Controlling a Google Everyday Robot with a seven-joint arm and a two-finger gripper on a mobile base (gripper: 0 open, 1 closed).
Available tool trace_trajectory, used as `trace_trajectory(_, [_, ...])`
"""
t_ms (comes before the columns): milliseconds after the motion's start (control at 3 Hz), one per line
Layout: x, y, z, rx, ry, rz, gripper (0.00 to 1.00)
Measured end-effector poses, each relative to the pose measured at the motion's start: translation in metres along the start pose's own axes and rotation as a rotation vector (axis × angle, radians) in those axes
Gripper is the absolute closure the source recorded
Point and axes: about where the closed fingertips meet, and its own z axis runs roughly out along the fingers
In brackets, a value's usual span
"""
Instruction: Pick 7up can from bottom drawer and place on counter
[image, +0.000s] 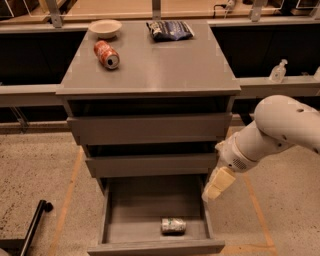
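The 7up can (173, 226) lies on its side on the floor of the open bottom drawer (125, 220), near the front right. The counter (160, 65) is the grey top of the cabinet above. My gripper (216, 186) hangs from the white arm at the right, over the drawer's right wall, above and to the right of the can and apart from it. It holds nothing that I can see.
On the counter lie a red-orange soda can (106, 54), a white bowl (105, 27) and a dark snack bag (169, 30). Two shallower drawers (150, 129) stand above the open one. A black bar (32, 227) is on the floor at the left.
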Motion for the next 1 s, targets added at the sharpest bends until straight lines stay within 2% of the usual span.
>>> trace_trajectory(333, [0.005,0.001,0.006,-0.004,0.021,0.021,0.00])
trace_trajectory(667, [0.001,-0.007,0.036,-0.045,-0.042,0.039,0.00])
trace_trajectory(1000, [0.000,-0.017,0.105,-0.143,-0.091,0.044,0.00])
